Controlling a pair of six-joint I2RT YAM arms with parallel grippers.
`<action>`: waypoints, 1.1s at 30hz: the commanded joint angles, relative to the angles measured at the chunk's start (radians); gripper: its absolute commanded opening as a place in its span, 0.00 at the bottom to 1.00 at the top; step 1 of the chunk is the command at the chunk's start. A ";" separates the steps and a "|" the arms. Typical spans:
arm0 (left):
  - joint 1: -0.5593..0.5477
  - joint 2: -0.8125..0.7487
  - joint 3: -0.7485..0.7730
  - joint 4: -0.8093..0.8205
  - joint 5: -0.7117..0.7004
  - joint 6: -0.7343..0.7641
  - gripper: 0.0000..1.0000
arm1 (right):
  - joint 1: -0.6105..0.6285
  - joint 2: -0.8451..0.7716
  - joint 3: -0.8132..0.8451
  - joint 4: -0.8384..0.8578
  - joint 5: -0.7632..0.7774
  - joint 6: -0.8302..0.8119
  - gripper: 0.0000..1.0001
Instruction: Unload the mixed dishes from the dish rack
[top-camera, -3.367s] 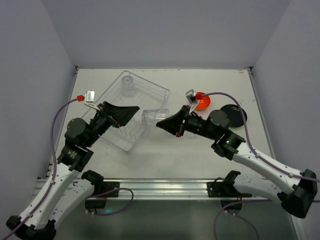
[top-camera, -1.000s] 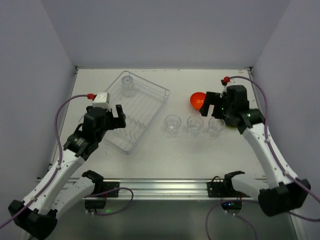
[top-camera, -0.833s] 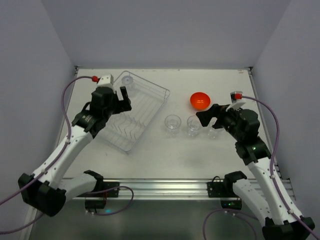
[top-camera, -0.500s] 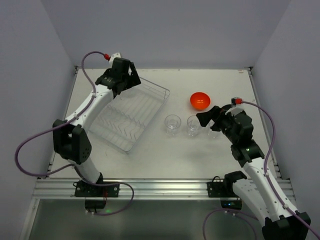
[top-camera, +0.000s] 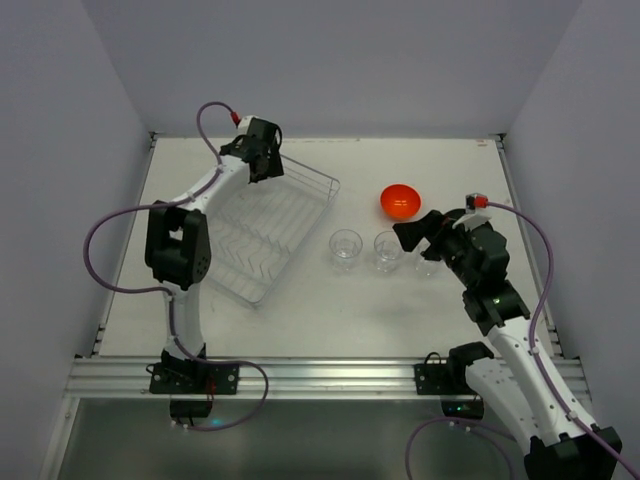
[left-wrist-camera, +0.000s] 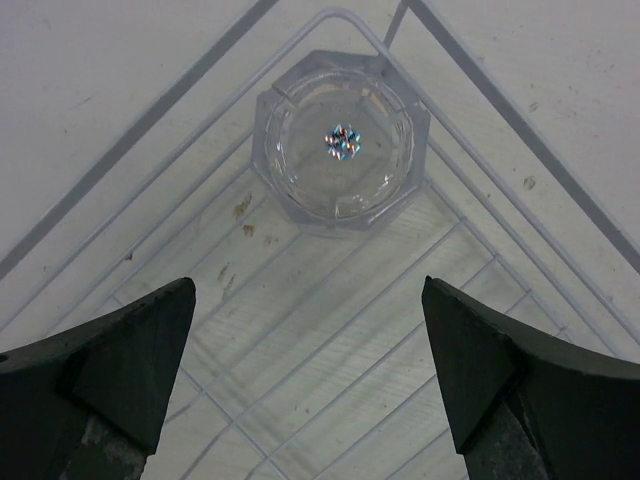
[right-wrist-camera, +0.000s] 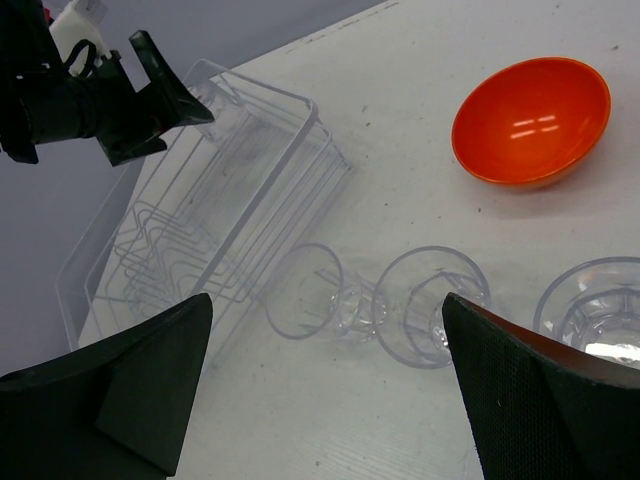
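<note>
Tumbler (left-wrist-camera: 340, 140) inside the dish rack (top-camera: 270, 222); bowl (top-camera: 400, 201) right of both.

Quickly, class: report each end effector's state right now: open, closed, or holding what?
Left end effector: open, empty, facing a clear tumbler.
Right end effector: open, empty.

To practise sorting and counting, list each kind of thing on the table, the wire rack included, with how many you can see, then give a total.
Clear tumblers: 4
Orange bowl: 1
Dish rack: 1
Total: 6
</note>
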 joint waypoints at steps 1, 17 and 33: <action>0.046 -0.018 -0.005 0.149 0.021 0.075 0.99 | -0.003 0.006 0.019 0.052 -0.024 -0.007 0.99; 0.079 0.104 0.124 0.206 0.155 0.166 0.91 | -0.003 0.018 0.016 0.067 -0.048 -0.022 0.99; 0.077 0.154 0.113 0.213 0.137 0.167 0.89 | -0.003 0.028 0.016 0.071 -0.057 -0.027 0.99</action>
